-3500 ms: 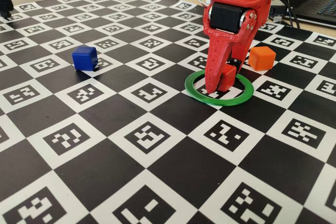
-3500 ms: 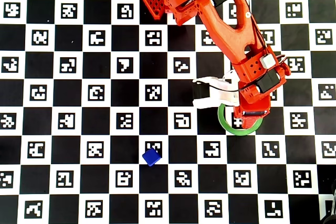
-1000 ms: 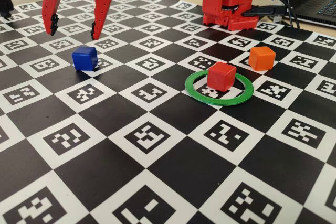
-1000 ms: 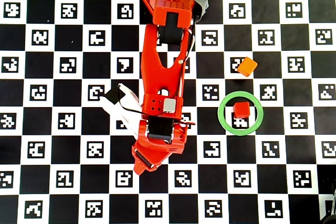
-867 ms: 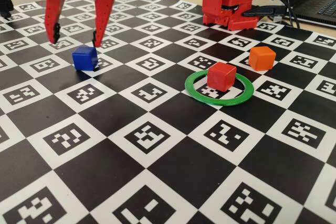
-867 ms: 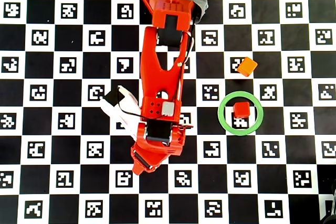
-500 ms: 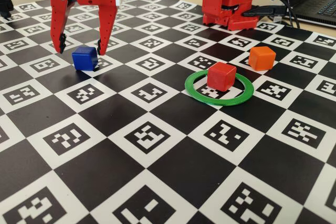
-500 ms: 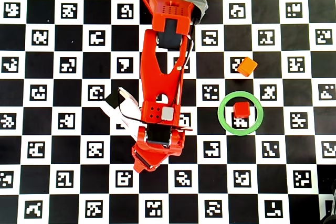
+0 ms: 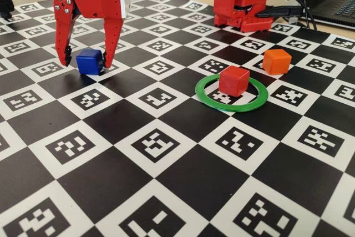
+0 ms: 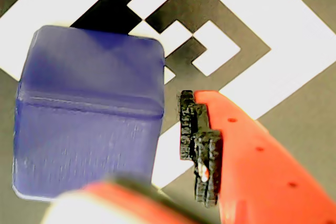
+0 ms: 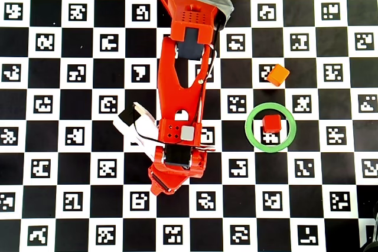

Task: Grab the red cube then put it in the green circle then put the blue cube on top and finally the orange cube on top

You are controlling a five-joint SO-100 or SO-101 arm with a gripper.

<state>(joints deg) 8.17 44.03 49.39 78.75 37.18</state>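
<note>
So, near to far in the fixed view: checkerboard-marker counter (image 9: pixel 166 192), then the thin flat green plastic ring (image 9: pixel 206 99) with the small matte red plastic cube (image 9: pixel 233 80) sitting inside it, so step one looks done. Left of that, the small deep blue plastic cube (image 9: pixel 90 61) rests on the counter between the spread jaws of the red end effector (image 9: pixel 87 60), one finger each side, neither touching; wrist view shows a gap between cube (image 10: pixel 89 114) and the toothed finger pad (image 10: pixel 202 150). Blue pick in hand. Next: close squarely on the blue cube, lift, carry over the red one. Small bright orange plastic cube (image 9: pixel 277 61) waits just behind the ring. Arm base (image 9: pixel 242 1) farthest back.
</note>
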